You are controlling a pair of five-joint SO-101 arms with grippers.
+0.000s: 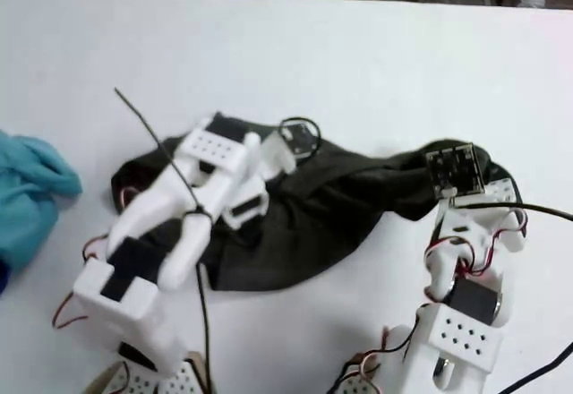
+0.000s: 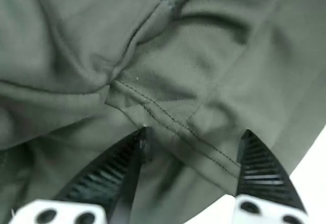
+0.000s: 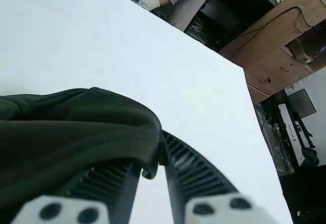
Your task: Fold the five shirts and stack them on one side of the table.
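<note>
**Shirt-folding trial, mid-task:** A dark shirt (image 1: 331, 206) lies crumpled at the centre of the white counter (image 1: 358, 54) in the high view, with both arms over it. The left arm (image 1: 170, 215) stretches up from the lower left of the frame across the garment's left half. In the left wrist view, the left gripper (image 2: 194, 131) hovers with its fingers (image 2: 260, 163) spread wide and holding nothing. They sit either side of a stitched hem, possibly a sleeve edge, though the folds make that hard to tell. At the right of the high view, the right arm (image 1: 466, 322) meets the shirt's far right end. The right wrist view shows the right gripper (image 3: 152, 155) clenched on a fold of the dark fabric, which drapes over one finger. A teal shirt (image 1: 31, 197) sits bunched at the left edge of the high view, well apart from the dark one.
</note>
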